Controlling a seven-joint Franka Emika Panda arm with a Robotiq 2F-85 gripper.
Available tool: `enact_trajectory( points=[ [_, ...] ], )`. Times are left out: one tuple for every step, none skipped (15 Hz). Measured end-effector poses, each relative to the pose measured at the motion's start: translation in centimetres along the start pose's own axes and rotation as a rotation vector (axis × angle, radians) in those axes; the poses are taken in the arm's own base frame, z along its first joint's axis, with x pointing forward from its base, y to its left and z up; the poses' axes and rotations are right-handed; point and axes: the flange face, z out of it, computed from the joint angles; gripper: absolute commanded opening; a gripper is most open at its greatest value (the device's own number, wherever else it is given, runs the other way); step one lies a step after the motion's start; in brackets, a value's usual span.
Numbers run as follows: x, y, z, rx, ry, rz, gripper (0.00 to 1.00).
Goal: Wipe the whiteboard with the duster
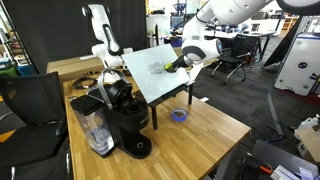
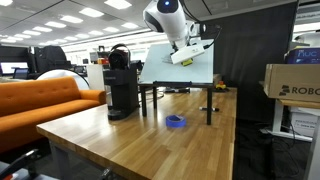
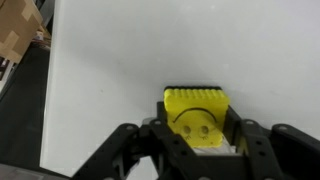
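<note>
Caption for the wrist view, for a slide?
Gripper shut on the yellow duster, held against the whiteboard.

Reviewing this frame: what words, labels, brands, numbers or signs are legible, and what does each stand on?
"ROBO", cut off by the frame edge: printed on the cardboard box in an exterior view.
Scribbles on the whiteboard: too faint to read.
The duster: a smiley face in the wrist view, no words.

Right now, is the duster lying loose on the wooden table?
No, in the wrist view the yellow duster sits clamped in the gripper, with the whiteboard right behind it.
</note>
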Motion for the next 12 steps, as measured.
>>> enact_trajectory(
  points=[
    [0.1, -0.4, -0.1, 0.0, -0.002, -0.003, 0.3],
    [0.3, -0.7, -0.1, 0.0, -0.003, -0.007, 0.3],
    [0.4, -1.0, -0.2, 0.0, -0.004, -0.01, 0.3],
    [0.5, -1.4, -0.3, 0.003, -0.003, -0.015, 0.3],
    [0.7, -1.9, -0.3, 0.009, 0.001, -0.021, 0.29],
    [0.8, -2.5, -0.3, 0.017, 0.007, -0.025, 0.29],
    [1.0, -3.0, -0.4, 0.024, 0.011, -0.029, 0.29],
    [1.2, -3.6, -0.4, 0.031, 0.017, -0.034, 0.29],
    [1.3, -4.2, -0.4, 0.041, 0.024, -0.036, 0.29],
    [1.5, -4.9, -0.4, 0.053, 0.033, -0.04, 0.29],
    [1.6, -5.5, -0.4, 0.063, 0.04, -0.045, 0.29],
    [1.7, -6.1, -0.4, 0.073, 0.048, -0.047, 0.28]
  ],
)
